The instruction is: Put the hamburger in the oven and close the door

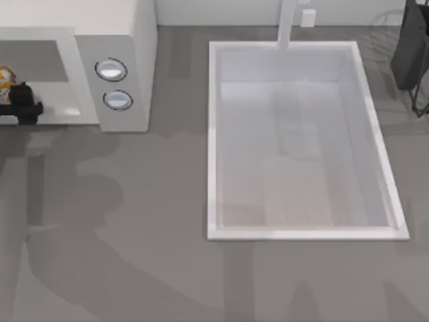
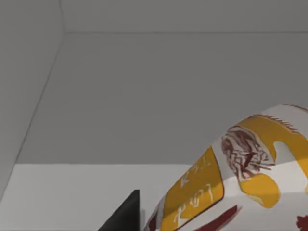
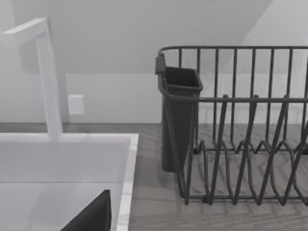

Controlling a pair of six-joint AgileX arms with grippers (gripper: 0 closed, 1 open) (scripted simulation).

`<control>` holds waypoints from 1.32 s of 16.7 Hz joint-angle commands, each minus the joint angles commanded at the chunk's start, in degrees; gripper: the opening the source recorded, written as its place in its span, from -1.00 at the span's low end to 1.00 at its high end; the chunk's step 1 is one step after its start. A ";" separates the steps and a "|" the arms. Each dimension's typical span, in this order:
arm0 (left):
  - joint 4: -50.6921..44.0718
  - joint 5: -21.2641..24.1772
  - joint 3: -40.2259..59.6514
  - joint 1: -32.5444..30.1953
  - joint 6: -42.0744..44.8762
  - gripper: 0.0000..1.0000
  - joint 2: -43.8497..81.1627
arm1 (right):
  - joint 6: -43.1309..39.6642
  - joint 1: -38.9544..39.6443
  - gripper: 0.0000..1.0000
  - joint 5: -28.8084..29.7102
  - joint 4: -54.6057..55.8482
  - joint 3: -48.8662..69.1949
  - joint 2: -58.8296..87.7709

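At the tabletop's far left corner, the oven (image 1: 124,64): white box, grey panel on its right side with two round silver-blue knobs (image 1: 111,70) one above the other. Cavity open toward the left edge of the top view, grey inside. Door not discernible in any view.

At the very left edge, just inside the oven opening: the hamburger (image 1: 5,82), pale bun with yellow-orange and dark specks, touching the black left gripper (image 1: 20,100). Gripper reaching into the opening from the front, beside and just in front of the bun. In the left wrist view, hamburger (image 2: 240,183) wrapped in white with yellow-orange and dark red markings, very close, with the grey oven wall behind and a pale floor below; a dark finger (image 2: 125,214) just beside it. Cannot tell whether the fingers are clamped on it, together or apart.

Across the middle and right of the tabletop, a large white rectangular sink basin (image 1: 213,141), with a white faucet (image 1: 288,23) at its far rim.

At the far right corner, a dark wire dish rack (image 3: 240,139) with a dark cup holder (image 3: 180,115) on its side, standing near the basin's corner. Right arm (image 1: 412,47) parked in front of that corner, facing the rack, a dark part of it at the wrist view's lower edge; finger state cannot be told.
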 joint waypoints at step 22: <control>-18.04 -2.74 43.01 -3.29 -1.29 -1.00 23.66 | 0.00 0.00 1.00 0.00 0.00 0.00 0.00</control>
